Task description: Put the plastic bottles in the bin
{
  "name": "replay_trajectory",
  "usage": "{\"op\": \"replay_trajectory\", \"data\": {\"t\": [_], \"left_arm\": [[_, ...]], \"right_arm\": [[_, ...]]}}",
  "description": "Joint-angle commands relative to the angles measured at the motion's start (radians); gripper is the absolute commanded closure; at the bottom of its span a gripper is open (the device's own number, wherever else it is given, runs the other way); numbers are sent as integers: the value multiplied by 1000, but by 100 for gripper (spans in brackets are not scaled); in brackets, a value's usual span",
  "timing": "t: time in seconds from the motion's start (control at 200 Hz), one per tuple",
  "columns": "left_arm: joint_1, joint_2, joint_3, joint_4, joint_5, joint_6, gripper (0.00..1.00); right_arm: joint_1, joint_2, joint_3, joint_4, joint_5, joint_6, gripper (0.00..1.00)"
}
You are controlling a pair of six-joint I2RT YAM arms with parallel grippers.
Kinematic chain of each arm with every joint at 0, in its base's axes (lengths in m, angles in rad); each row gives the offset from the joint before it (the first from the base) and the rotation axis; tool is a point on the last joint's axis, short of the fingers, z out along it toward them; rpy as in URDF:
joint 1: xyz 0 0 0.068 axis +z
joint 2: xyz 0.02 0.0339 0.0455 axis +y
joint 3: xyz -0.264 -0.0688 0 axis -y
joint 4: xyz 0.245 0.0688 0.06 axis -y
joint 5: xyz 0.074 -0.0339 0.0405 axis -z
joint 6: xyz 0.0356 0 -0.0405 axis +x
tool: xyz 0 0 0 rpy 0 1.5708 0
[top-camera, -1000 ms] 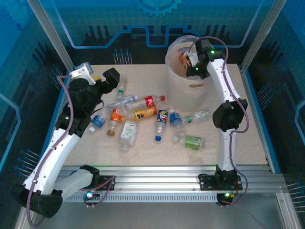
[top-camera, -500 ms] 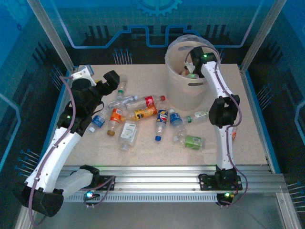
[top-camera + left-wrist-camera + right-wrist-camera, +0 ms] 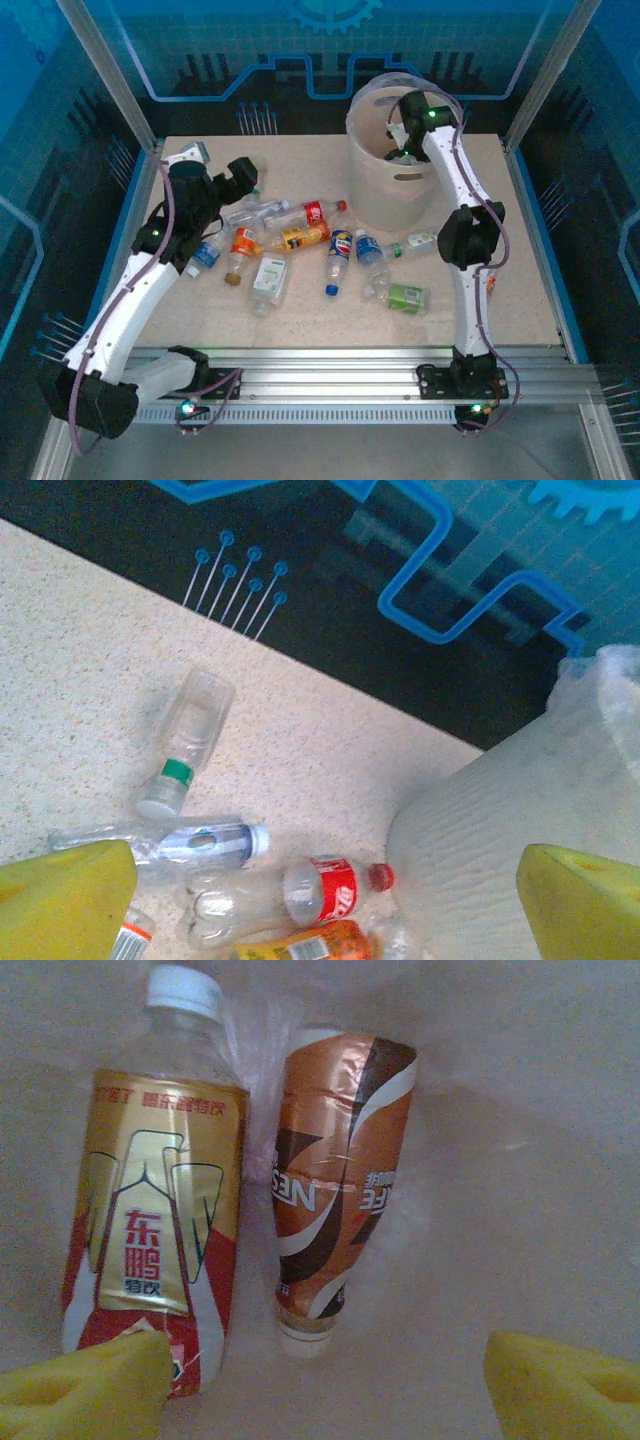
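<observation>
Top external view: the bin (image 3: 385, 195) stands a little right of centre on the table (image 3: 520, 280), with the right gripper (image 3: 402, 140) inside it. Its fingers (image 3: 80, 1380) are spread wide and empty over a gold-labelled bottle (image 3: 160, 1210) and a brown bottle (image 3: 335, 1180). The left gripper (image 3: 325, 895), equally wide, hovers over a clear bottle at the back left.

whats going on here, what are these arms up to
Two arms are moving bottles from the table into the bin. The right claw is open inside the bin, above a gold bottle and a brown bottle lying there. The left claw hangs open over the leftmost bottles on the table, holding nothing.
</observation>
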Motion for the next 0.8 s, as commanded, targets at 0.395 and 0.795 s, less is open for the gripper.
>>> {"op": "replay_trajectory", "data": {"t": [0.395, 0.795], "left_arm": [[31, 323, 240, -133, 87, 188, 1], [131, 701, 530, -268, 115, 309, 1]], "right_arm": [[8, -292, 40, 67, -7, 102, 0], [7, -563, -198, 219, 92, 271, 0]]}}
